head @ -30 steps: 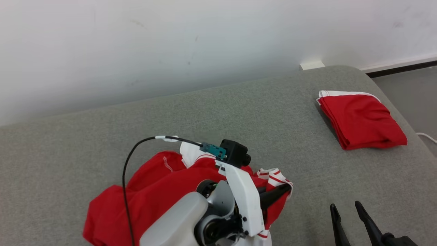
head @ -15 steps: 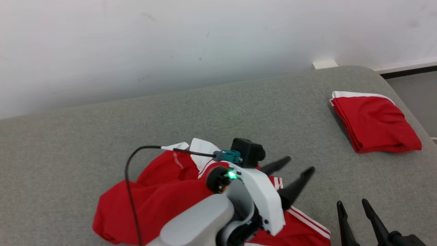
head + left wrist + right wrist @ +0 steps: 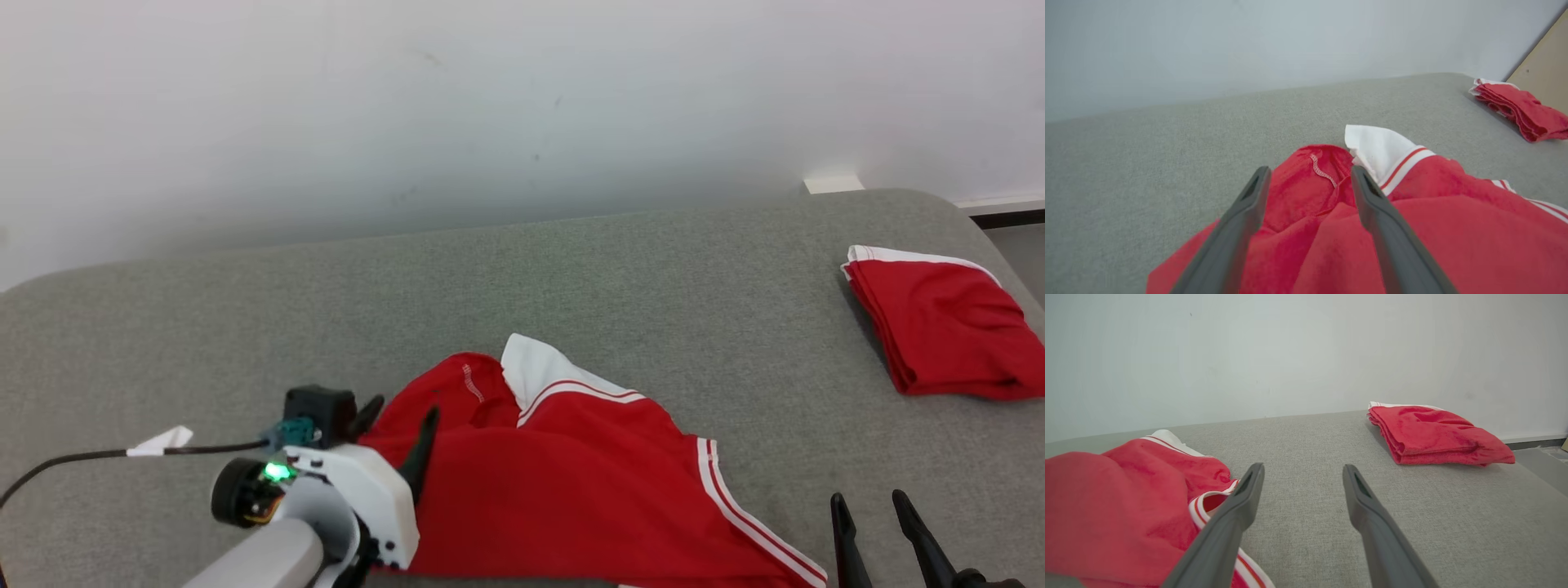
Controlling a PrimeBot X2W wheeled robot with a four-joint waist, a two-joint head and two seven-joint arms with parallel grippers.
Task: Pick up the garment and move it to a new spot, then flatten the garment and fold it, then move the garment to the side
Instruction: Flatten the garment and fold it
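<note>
A second ago the left gripper [image 3: 404, 406] was clamped on a bunch of the garment [image 3: 571, 482], reaching across the heap. It then let go and has since drawn back to the cloth's left edge, jaws wide with nothing between them. Freed, the garment has dropped from a crumpled heap into a flatter spread, its striped hem now out to the right. The head camera has swung too, shifting the whole scene rightward in its view

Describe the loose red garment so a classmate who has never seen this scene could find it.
Start at the wide grey fabric surface below the pale wall. Near its front edge lies a red cloth garment with white striped trim. Unlike the folded red garment at the far right, it is spread out and rumpled.
</note>
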